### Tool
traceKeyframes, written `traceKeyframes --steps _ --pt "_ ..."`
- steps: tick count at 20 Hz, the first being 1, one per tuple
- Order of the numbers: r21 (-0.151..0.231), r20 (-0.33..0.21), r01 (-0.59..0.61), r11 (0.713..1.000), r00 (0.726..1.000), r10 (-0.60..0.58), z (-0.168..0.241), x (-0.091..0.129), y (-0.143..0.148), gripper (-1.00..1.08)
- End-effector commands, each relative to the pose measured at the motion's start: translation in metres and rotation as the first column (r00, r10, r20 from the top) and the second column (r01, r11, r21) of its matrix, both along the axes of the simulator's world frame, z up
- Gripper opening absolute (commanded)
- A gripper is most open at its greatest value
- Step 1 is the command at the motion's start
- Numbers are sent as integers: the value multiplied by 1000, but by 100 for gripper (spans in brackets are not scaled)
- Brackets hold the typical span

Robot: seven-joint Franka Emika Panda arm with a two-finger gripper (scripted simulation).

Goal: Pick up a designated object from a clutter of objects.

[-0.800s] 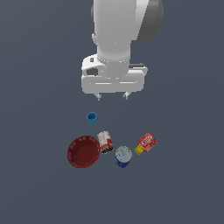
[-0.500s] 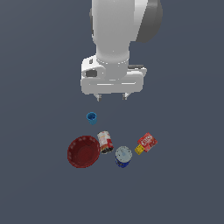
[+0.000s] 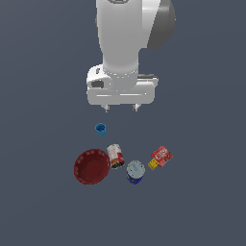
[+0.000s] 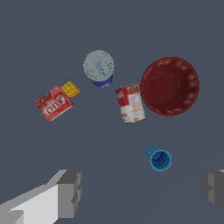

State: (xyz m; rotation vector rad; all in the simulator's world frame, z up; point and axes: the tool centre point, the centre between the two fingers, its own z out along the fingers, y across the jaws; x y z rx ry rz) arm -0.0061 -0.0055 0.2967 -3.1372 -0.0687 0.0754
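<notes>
The step in hand is judged to be the approach: nothing has been gripped, and the claw (image 3: pixel 120 108) is seen high above the clutter, in the upper centre of the exterior view. The designated blue can (image 3: pixel 135 172) stands upright on the worktop (image 3: pixel 202 202), lower centre of that frame, its pale lid facing up. It sits just beside the red-and-white can (image 3: pixel 115 156), which lies toward the red bowl (image 3: pixel 92 166); whether the two cans touch cannot be told. The red-yellow box (image 3: pixel 161 157) lies near on the exterior view's right, and the tiny blue cup (image 3: pixel 100 129) stands apart, higher in the frame.

The claw is spread wide and holds nothing; in the wrist view its fingers (image 4: pixel 70 193) appear at opposite lower corners.

The next move is judged to call for a shift over the blue can, then a descent with the jaws straddling it and clear of the neighbouring can.

The arm is posed vertically, wrist pointing straight down.
</notes>
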Motion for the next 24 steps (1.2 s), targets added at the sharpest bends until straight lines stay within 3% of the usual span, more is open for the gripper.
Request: traceKeyframes --steps 1,14,24 --pt "0 0 8 1000 1000 -8 -2 3 1 100" --pt "-7 14 173 985 985 -172 -41 51 15 100" --pt "-8 34 385 923 922 -385 -107 106 37 100"
